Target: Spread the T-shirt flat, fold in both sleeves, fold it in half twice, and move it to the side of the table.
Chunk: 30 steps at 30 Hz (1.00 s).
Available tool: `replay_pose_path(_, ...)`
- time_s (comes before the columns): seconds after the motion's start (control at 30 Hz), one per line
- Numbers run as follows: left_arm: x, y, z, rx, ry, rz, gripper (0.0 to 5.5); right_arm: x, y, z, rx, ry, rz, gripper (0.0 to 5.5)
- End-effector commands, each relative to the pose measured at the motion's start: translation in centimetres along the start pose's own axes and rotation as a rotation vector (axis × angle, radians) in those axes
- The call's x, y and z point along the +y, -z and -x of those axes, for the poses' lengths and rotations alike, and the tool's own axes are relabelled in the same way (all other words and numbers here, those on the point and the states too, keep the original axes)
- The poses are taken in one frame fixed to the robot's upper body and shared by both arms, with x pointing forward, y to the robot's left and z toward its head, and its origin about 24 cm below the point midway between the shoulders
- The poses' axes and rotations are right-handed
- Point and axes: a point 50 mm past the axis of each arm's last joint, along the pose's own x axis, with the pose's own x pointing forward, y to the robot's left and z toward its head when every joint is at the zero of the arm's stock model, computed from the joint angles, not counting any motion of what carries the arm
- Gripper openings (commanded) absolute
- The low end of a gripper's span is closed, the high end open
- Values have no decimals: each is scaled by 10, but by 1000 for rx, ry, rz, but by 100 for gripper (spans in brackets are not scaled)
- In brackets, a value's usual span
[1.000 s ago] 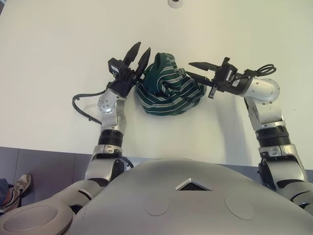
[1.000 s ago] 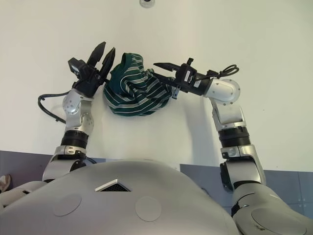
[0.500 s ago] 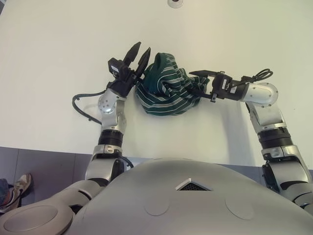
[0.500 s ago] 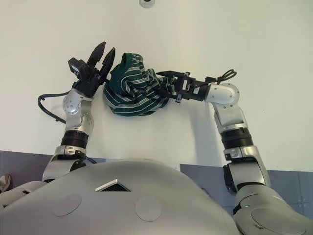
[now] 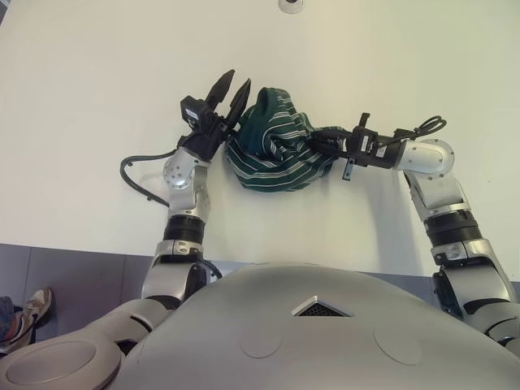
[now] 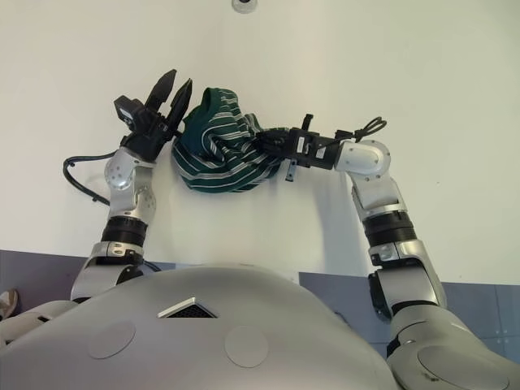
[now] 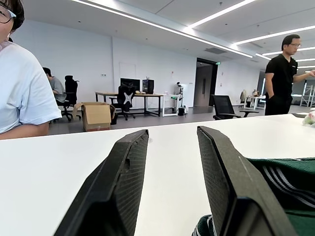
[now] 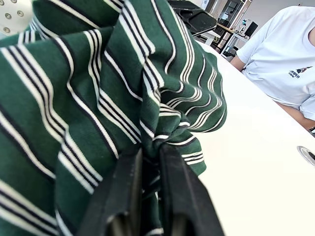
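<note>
Within the last second the right tool (image 5: 317,144) had swung in from beside the T-shirt (image 5: 272,154) and pinched a fold at its right edge; the wrist view showed its fingers (image 8: 125,196) drawn together with striped cloth between them. The left tool (image 5: 234,86) had stayed at the shirt's left edge, fingers apart and pointing up. The green shirt lay bunched in a heap mid-desk, its sleeves impossible to pick out. The white desk (image 5: 89,73) stood in an open office with strip lights overhead.
</note>
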Motion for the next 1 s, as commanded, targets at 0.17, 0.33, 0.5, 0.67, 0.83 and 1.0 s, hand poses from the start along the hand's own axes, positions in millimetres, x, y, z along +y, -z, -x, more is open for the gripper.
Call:
replay_pose_path(0.17, 0, 0, -1, 5, 2, -5, 181, -5, -8, -2, -44, 19, 30, 3)
replay_pose_path(0.33, 0, 0, 0, 4, 2, -5, 181, -12, -20, 6, -101, 57, 25, 3)
replay_pose_path(0.5, 0, -1, 0, 2, 0, -4, 181, -24, -42, 26, -176, 108, 51, 3)
replay_pose_path(0.67, -1, -1, 1, 2, 0, -4, 181, -28, -59, 41, -222, 133, 80, 3)
replay_pose_path(0.83, -1, -1, 0, 2, 1, -3, 181, -23, -72, 62, -300, 113, 96, 3)
replay_pose_path(1.0, -1, -1, 0, 2, 1, -4, 181, 12, -73, 82, -335, -130, 86, 3)
